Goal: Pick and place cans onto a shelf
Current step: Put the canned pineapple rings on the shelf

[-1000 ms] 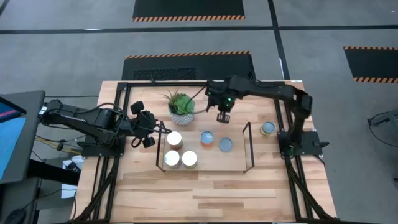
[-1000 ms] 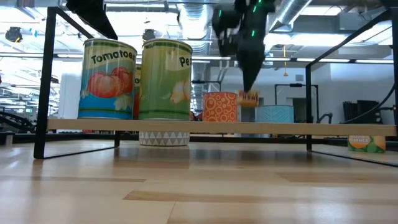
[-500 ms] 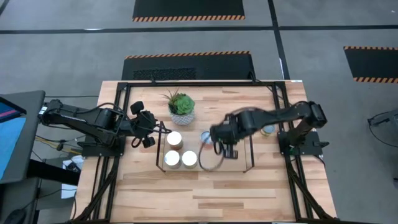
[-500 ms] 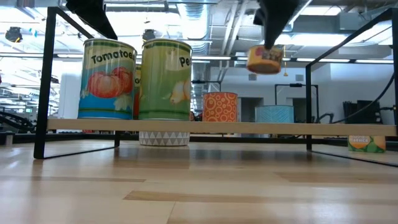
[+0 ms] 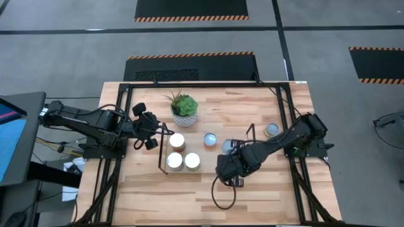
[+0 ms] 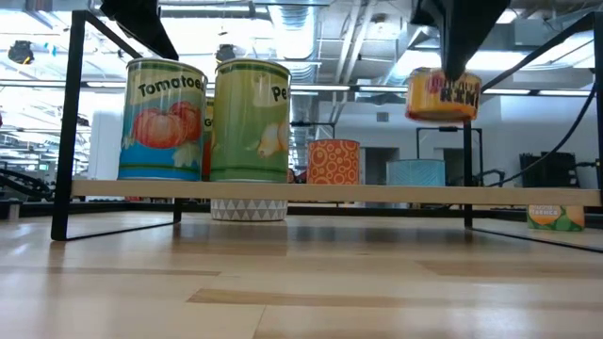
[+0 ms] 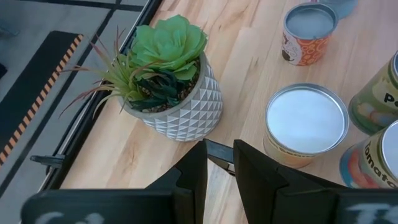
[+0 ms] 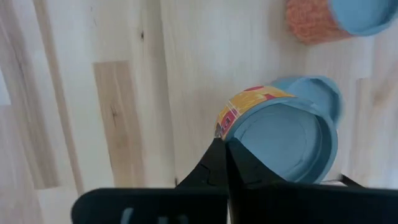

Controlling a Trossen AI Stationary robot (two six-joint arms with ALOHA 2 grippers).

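**Right gripper carries a yellow can above the shelf**

The right gripper (image 6: 450, 71) pinches the rim of a yellow-labelled can (image 6: 442, 95), fingers closed tight, dangling it clear above the shelf (image 6: 330, 193). Below, open board lies at three o'clock of the orange can (image 6: 334, 162) and blue can (image 6: 415, 172). Tomato can (image 6: 162, 120) and green can (image 6: 251, 121) crowd the nine o'clock end. The left gripper (image 7: 219, 163), fingers narrowly apart and empty, waits by the succulent (image 7: 166, 81).

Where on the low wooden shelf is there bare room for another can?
The light-wood shelf is bare along its near edge, between the white-topped cans and the right wire upright. Crowded: its left end, holding three tall cans. The right tool holds a yellow-labelled can above.
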